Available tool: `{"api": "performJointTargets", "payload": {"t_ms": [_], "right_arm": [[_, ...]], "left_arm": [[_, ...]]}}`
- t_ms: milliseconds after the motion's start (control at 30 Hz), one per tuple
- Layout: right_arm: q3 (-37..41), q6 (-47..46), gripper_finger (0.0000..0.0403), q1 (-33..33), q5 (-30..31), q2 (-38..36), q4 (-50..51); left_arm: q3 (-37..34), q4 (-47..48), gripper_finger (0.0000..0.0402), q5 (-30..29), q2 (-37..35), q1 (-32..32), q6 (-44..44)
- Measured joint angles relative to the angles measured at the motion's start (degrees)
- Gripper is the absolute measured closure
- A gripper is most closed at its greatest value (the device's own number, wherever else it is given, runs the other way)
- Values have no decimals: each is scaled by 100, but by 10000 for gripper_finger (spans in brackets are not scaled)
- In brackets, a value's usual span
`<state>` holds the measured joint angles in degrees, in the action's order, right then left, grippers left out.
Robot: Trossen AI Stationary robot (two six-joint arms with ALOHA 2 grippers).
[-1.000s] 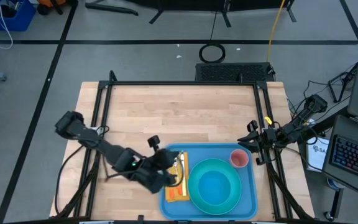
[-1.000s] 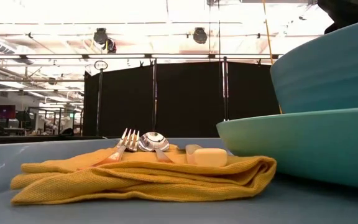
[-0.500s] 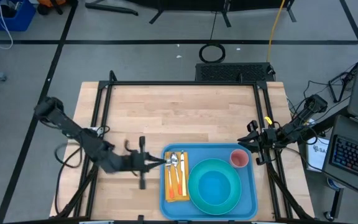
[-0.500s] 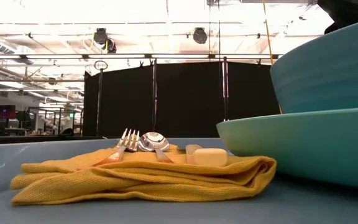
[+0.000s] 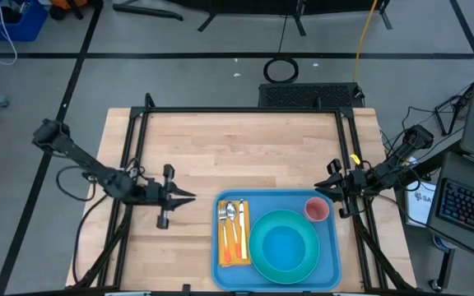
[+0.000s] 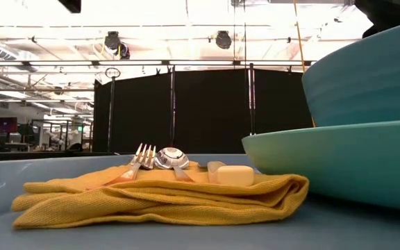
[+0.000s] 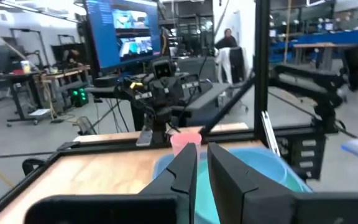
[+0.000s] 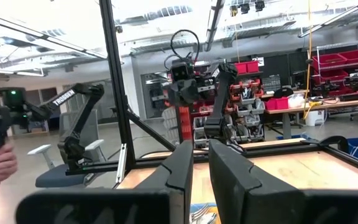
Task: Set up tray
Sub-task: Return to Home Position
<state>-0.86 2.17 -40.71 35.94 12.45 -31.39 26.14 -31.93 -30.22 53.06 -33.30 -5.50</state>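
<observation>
- Your left gripper hovers over the tabletop, nearly closed and holding nothing; the tray sits just ahead of it.
- Your right gripper, likewise nearly closed and empty, waits beside the tray's corner.

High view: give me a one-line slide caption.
Light-blue tray set with fork, spoon, knife on yellow napkin, turquoise bowl, pink cup; left gripper and right gripper flank it.

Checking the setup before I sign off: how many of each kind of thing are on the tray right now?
napkin: 1
fork: 1
spoon: 1
knife: 1
plate: 1
bowl: 1
cup: 1
Total: 7 on the tray
</observation>
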Motion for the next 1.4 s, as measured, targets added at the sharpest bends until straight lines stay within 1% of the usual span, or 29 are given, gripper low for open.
{"api": "performJointTargets", "payload": {"t_ms": [67,133,233,300,433,500,533,733,933,1067,1133,1200,1300,1400], "right_arm": [[1,1,360,-1,0,0,14],[0,1,360,-1,0,0,-1],[0,1,360,0,0,0,-1],[0,2,360,-2,0,0,-1],[0,2,360,0,0,0,-3],[0,0,360,-1,0,0,-1],[0,2,360,-1,2,0,-2],[1,1,360,0,0,0,-1],[0,0,360,0,0,0,-1],[0,1,360,1,0,0,-3],[0,1,360,1,0,0,-1],[0,1,360,-1,0,0,-2],[2,0,360,-1,0,0,-3],[2,0,360,-2,0,0,-3]], "left_arm": [[-292,47,356,133,-303,57,-5],[-618,50,356,126,-668,156,-5],[-1109,48,356,-238,-1349,351,129],[-1410,41,356,-282,-1803,458,183],[-1882,62,355,308,-2510,576,72],[-2065,75,355,479,-2766,595,44],[-2149,102,355,474,-2860,595,27],[-2497,204,355,247,-3142,596,4],[-2521,883,355,13,-3267,597,167],[-2519,1361,355,13,-3278,595,167],[-2519,1749,355,14,-3276,595,-23],[-2519,2126,355,57,-3276,595,-19],[-2519,2302,355,175,-3272,595,258],[-2519,2308,355,171,-3274,591,477]]}}
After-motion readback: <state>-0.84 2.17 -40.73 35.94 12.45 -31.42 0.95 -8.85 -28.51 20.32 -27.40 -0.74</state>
